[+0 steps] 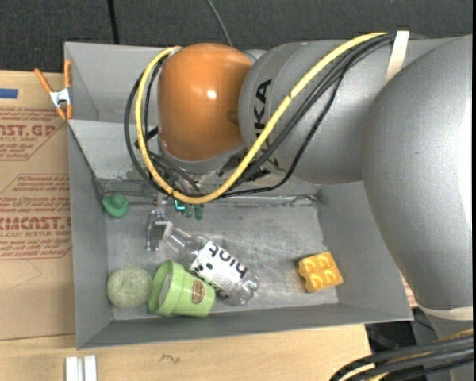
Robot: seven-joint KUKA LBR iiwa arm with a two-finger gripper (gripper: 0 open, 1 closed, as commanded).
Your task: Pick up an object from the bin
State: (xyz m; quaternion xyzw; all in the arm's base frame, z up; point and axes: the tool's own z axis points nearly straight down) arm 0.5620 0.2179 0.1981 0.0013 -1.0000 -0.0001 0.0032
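Pincer (160, 235) is poised at the upper-left end of the clear bottle (216, 268) — grip state cannot be told | bottle is laid flat on the grey bin (285, 228) floor | green cup (180, 292) is tipped over, touching the bottle's lower left | pale ball (127, 286) — farther left | yellow block (320, 272) is set well right | small green piece (115, 205) is seen up-left.

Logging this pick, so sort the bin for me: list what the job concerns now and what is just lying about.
In the job: gripper, low in the bin, left side; clear bottle with white label, nearest it, likely the pick.
Lying about: green cup on its side; pale green ball; yellow brick; small green piece.
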